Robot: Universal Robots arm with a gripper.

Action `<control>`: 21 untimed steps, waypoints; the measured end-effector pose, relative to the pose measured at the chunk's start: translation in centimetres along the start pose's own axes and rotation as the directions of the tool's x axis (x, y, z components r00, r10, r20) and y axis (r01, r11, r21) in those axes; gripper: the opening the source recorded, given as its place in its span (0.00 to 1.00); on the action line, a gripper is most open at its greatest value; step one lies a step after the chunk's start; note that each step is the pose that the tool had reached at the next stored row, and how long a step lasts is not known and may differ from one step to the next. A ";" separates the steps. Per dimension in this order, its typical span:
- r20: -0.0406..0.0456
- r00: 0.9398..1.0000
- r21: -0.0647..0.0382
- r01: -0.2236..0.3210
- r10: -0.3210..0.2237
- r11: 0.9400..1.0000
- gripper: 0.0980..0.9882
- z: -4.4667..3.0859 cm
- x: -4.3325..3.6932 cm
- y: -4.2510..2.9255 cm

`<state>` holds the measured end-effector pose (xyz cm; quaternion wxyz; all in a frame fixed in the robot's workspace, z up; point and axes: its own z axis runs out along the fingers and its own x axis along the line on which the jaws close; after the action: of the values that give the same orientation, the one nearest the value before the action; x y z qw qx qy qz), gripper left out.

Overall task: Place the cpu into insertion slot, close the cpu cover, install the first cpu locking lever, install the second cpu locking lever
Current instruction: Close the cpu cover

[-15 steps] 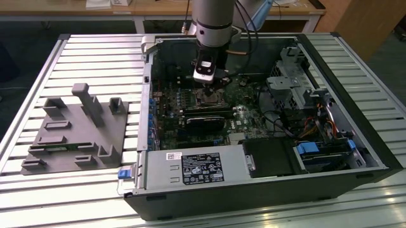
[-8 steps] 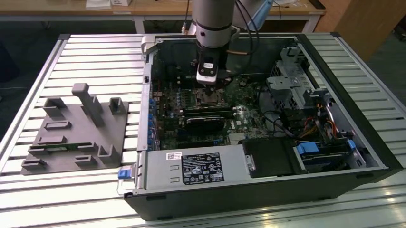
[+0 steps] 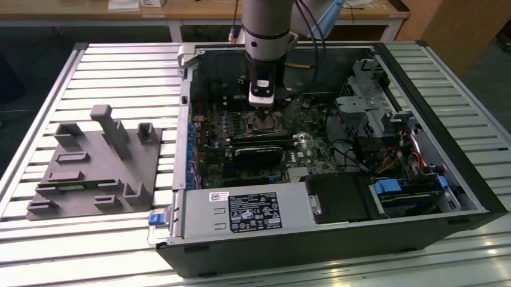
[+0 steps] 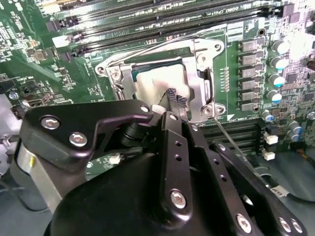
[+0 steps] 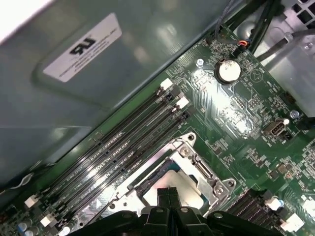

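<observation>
The cpu (image 4: 155, 83) lies in the insertion slot (image 3: 262, 122) on the green motherboard, its dull grey face up. The silvery cpu cover (image 4: 198, 73) lies flat around it, framing the chip. In the first wrist view the cpu (image 5: 179, 179) and cpu cover (image 5: 199, 169) sit just past my fingertips. My gripper (image 4: 176, 101) hovers right above the chip with its two black fingers pressed together, holding nothing. From the exterior view the gripper (image 3: 264, 106) hangs straight over the slot. A thin metal locking lever (image 4: 235, 143) runs out from the slot's corner alongside my fingers.
Memory slots (image 5: 123, 147) run beside the slot. A long black card (image 3: 259, 149) lies nearer the power supply (image 3: 239, 212). The drive cage and cables (image 3: 383, 131) fill the case's right side in the exterior view. A grey parts fixture (image 3: 96, 167) stands outside the case on the slatted table.
</observation>
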<state>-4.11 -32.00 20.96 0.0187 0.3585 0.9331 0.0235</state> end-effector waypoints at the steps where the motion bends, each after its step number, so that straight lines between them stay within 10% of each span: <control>1: 0.005 1.000 -0.002 0.001 -0.001 1.000 0.01 -0.01 0.09 -0.08; 12: 0.002 0.996 -0.005 0.087 -0.087 0.996 0.01 0.01 0.12 -0.12; 21: -0.007 0.969 -0.009 0.248 -0.248 0.969 0.01 0.13 0.13 -0.13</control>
<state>-4.28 -32.01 20.82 0.0193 0.2390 0.9705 0.0262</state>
